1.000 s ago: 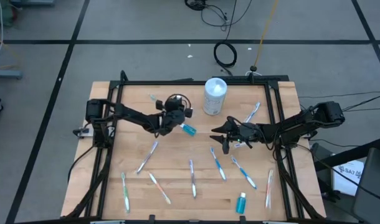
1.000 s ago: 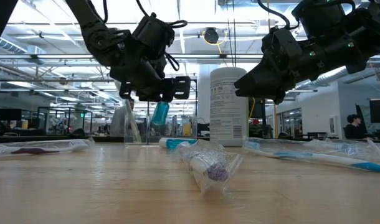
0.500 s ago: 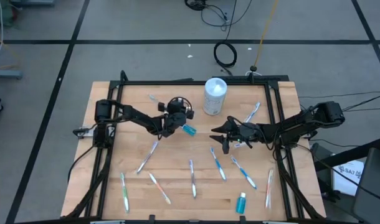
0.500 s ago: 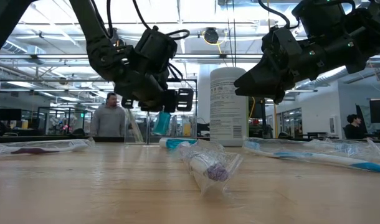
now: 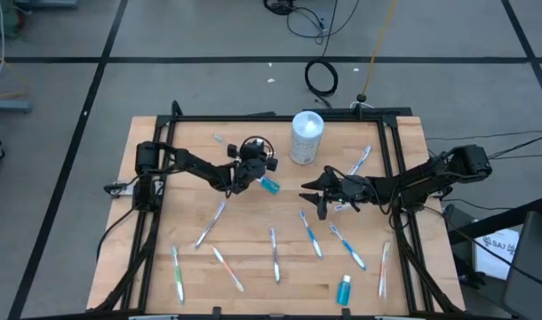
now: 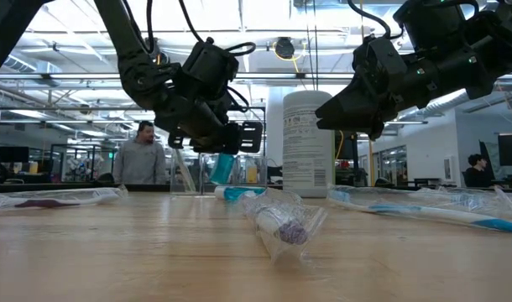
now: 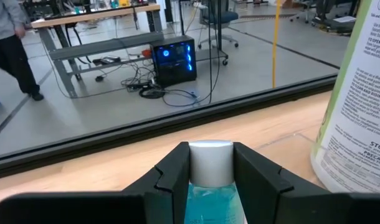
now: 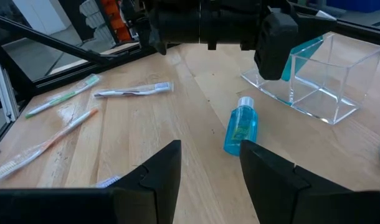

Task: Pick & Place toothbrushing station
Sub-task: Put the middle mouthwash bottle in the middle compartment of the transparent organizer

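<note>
At ten o'clock of table centre, we see the left gripper (image 5: 256, 174) clamped on a bottle of blue liquid, white cap between its fingers (image 7: 252, 177), over the clear tumbler (image 8: 318, 74). At three o'clock, we see the right gripper (image 5: 312, 196) hovering, jaws parted and empty, to the right of a second bottle (image 8: 240, 131) lying on the table (image 5: 253, 240).

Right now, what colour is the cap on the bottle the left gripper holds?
White, clearest in the left wrist view: cap.
</note>
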{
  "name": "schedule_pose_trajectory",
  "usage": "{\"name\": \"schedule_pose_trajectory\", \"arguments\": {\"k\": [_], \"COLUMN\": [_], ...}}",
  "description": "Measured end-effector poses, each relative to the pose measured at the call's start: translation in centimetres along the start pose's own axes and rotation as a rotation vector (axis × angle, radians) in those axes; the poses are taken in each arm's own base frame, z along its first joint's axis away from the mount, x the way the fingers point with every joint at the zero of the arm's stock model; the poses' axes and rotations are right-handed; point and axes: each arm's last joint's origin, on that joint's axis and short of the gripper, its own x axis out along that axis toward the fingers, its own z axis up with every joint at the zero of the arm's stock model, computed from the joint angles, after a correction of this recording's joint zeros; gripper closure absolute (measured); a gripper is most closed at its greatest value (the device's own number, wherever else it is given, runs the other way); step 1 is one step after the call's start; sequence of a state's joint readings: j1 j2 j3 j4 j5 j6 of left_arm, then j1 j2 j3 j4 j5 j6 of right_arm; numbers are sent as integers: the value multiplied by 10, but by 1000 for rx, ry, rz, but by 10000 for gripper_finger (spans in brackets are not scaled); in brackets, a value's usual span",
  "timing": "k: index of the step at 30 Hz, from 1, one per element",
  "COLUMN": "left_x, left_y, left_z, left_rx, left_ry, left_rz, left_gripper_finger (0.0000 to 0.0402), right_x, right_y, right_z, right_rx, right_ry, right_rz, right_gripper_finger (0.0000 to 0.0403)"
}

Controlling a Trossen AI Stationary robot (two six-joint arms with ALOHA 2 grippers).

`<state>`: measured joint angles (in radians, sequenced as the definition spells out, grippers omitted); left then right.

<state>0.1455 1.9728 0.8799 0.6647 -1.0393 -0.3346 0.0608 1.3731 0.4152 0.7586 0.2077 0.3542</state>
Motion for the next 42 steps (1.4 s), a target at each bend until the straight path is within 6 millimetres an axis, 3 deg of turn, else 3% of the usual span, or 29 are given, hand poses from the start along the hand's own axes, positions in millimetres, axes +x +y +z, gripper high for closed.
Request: {"name": "schedule_pose_trajectory", "arguments": {"k": [7, 17, 23, 31, 38, 42], "left_x": [0, -1, -9, -27, -31, -25], "left_y": [0, -1, -8, -7, 6, 10], "left_z": [0, 5, 11, 47, 88, 92], "left_rx": [0, -20, 42, 62, 101, 216], "left_ry": [0, -24, -73, -87, 109, 194], "left_rz": [0, -10, -36, -176, -444, -441], "left_gripper_finger": [282, 200, 182, 192, 208, 216], "right_x": [0, 0, 0, 0, 0, 0], "right_y": [0, 0, 0, 0, 0, 0], "right_z": [0, 0, 0, 0, 0, 0], "right_rx": [0, 0, 0, -1, 0, 0], "right_ry": [0, 1, 1, 4, 3, 4], "right_rz": [0, 0, 2, 1, 1, 1], "right_gripper_finger": [248, 248, 248, 248, 248, 248]}}
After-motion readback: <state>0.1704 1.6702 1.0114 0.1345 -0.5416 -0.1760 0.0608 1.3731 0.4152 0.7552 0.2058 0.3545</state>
